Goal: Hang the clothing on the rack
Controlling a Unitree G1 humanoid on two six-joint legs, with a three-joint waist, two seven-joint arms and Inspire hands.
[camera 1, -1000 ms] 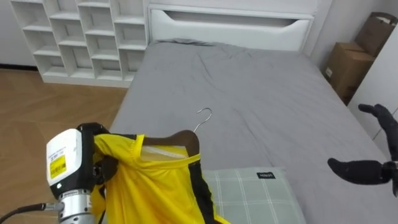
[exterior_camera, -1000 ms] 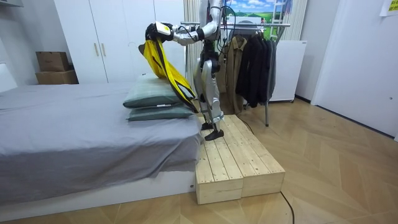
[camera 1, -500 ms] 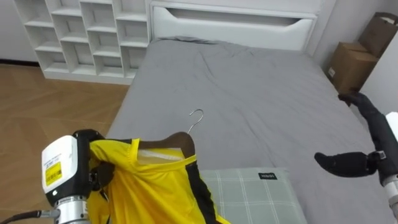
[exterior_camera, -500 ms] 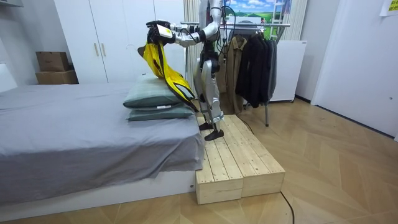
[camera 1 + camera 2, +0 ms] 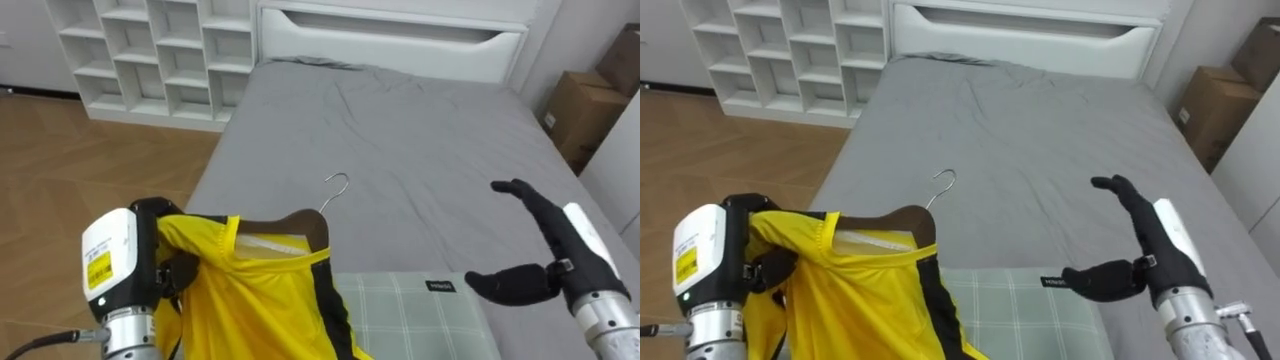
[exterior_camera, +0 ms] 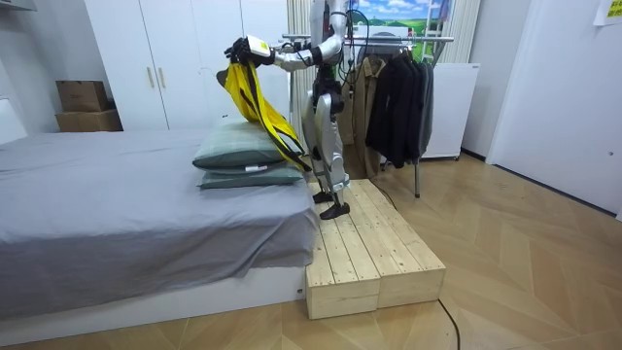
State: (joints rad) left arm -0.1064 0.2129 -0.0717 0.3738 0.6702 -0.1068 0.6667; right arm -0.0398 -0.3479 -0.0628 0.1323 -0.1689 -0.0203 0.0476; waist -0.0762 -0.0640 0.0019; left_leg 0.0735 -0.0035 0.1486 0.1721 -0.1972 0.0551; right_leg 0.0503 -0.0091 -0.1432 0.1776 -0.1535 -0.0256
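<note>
While standing on a wooden platform [image 6: 374, 255] against the near end of a grey bed [image 5: 430, 140], holds a yellow shirt [image 5: 265, 305] raised at near left, just above a green checked pillow [image 5: 420, 315]. Grips the shirt at its shoulder with the left hand [image 5: 176, 274], clenched under the draped fabric. Carries the shirt on a dark wooden hanger [image 5: 300, 222], with the metal hook [image 5: 336, 184] turned up toward far right and touching nothing. Spreads the right hand [image 5: 560, 252] released and empty, with fingers [image 5: 525, 200] straight, over the bed cover at near right, well apart from the hanger. Includes, beyond the bed, a white headboard [image 5: 390, 40], a white shelf unit [image 5: 150, 50] at far left and a cardboard box [image 5: 590, 105] at far right. Includes, in the room view, a clothes rack [image 6: 398, 92] of dark garments behind the robot.
</note>
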